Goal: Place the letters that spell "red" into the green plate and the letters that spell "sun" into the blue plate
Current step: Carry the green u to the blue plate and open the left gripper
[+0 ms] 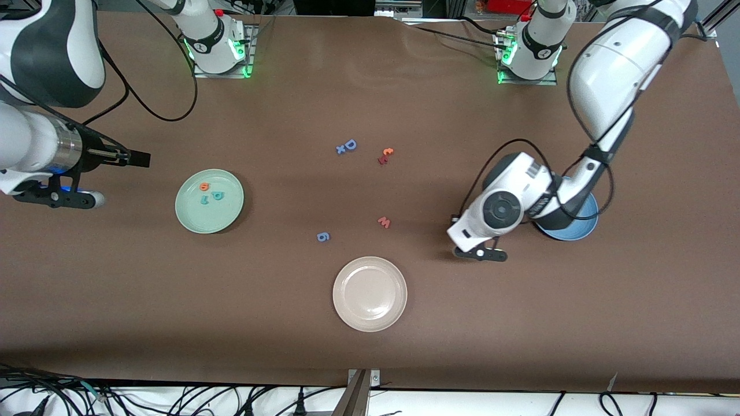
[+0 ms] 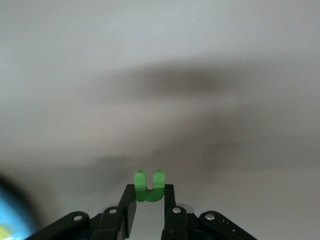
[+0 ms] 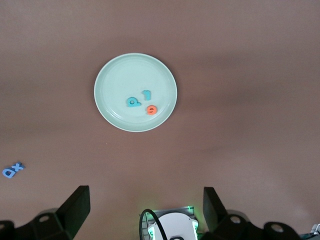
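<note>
Left gripper (image 2: pixel 149 200) pinches the light, squashy green foam n (image 2: pixel 149 186) at its arch; right gripper (image 3: pixel 145 210) waits, released.

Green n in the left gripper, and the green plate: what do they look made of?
Green n: likely foam, matte; thick, soft-edged legs with no shine, pinched in the shut left gripper. Green plate: smooth, hard, probably plastic or glazed ceramic; even mint colour, clean raised rim. Which of the two, the views leave open.
</note>
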Controlling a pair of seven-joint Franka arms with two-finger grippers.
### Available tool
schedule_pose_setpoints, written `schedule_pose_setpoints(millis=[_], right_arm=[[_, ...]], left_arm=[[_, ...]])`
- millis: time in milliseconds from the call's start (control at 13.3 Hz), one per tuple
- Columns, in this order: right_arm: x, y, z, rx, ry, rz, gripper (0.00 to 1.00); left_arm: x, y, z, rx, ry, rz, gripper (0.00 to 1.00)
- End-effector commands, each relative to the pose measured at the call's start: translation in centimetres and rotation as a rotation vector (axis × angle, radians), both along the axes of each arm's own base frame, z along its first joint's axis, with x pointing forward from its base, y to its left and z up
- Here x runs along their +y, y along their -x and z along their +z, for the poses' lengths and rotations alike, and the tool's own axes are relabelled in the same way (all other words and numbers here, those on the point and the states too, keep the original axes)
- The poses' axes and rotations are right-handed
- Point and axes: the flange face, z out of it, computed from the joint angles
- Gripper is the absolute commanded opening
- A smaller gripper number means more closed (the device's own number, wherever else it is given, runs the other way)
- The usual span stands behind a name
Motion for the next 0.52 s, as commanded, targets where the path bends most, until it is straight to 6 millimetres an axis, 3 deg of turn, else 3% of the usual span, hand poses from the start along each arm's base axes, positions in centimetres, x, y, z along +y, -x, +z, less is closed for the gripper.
schedule_pose_setpoints(millis=[0,150,450], right_arm=[[-0.6,0.2,2.0,-0.002,-0.018,-0.004,1.0],[-0.7,0.4,2.7,-0.017,-0.025,0.005,1.0],[-2.7,-0.2,2.7,-0.044,-0.056,0.012,1.0]], left_arm=[[5.5,0.5,0.6,0.142,-0.013,-0.12,0.17],[9.4,0.3,0.7,0.188,-0.006,-0.153,0.15],[16.7,0.1,0.4,0.26,0.005,-0.188,0.13]])
